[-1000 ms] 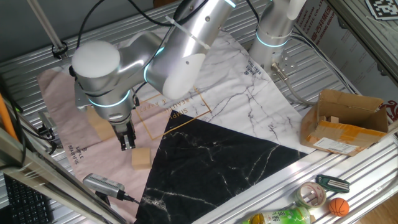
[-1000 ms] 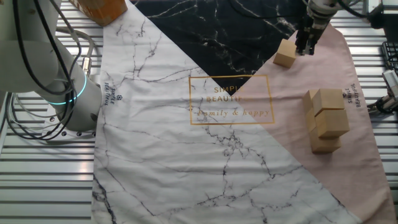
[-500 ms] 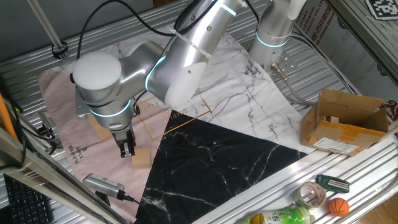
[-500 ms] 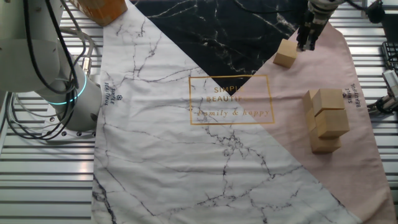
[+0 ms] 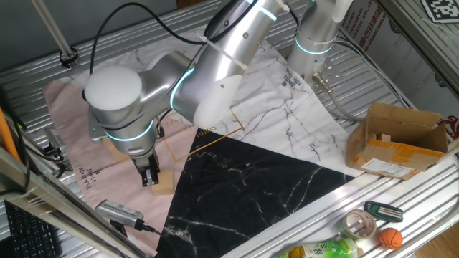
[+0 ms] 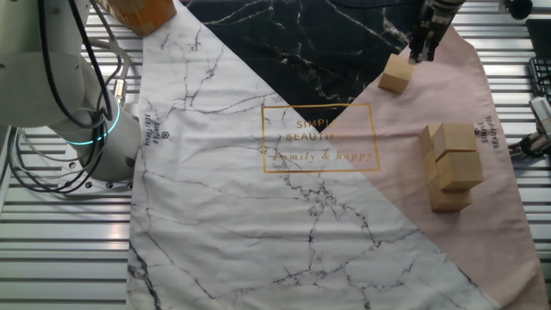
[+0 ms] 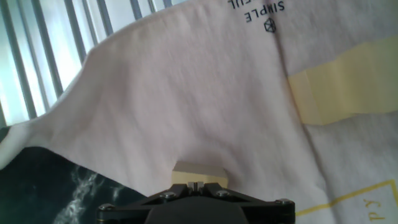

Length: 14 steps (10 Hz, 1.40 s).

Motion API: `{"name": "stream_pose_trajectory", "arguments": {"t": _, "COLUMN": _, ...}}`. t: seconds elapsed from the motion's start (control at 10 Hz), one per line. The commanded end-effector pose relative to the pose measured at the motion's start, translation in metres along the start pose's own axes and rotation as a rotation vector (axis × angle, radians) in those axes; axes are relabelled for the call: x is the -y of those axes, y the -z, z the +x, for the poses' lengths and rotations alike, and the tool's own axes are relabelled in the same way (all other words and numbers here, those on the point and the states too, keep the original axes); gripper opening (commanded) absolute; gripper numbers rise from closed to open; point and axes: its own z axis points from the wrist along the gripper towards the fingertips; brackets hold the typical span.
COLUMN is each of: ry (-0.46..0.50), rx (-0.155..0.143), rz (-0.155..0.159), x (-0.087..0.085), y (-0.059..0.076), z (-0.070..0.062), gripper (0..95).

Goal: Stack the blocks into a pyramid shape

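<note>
Gripper over a lone block on the pink cloth

In one fixed view, lower left, the gripper [image 5: 151,178] hangs beside the single block [image 5: 164,182], fingers together as far as visible; in the other fixed view, the stacked blocks [image 6: 451,167] stand at right.

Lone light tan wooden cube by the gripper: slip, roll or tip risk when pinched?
The lone light tan wooden cube has flat faces, so it probably won't roll or tip. Bare wood likely grips well. It sits on the pink cloth, which may bunch if the gripper shoves it.
</note>
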Motion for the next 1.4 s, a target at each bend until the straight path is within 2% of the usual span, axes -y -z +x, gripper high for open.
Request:
{"name": "stream_pose_trajectory", "arguments": {"t": 0.1, "ry": 0.000, "rx": 0.008, "rz": -0.001, "x": 0.002, "y": 0.000, "z": 0.010, "gripper": 0.0}}
{"name": "stream_pose_trajectory", "arguments": {"t": 0.4, "ry": 0.000, "rx": 0.010, "rz": 0.000, "x": 0.001, "y": -0.002, "z": 0.019, "gripper": 0.0}}
{"name": "stream_pose_trajectory", "arguments": {"t": 0.6, "ry": 0.000, "rx": 0.020, "rz": -0.002, "x": 0.002, "y": -0.004, "z": 0.020, "gripper": 0.0}}
{"name": "stream_pose_trajectory", "arguments": {"t": 1.4, "ry": 0.000, "rx": 0.019, "rz": -0.001, "x": 0.003, "y": -0.011, "z": 0.019, "gripper": 0.0}}
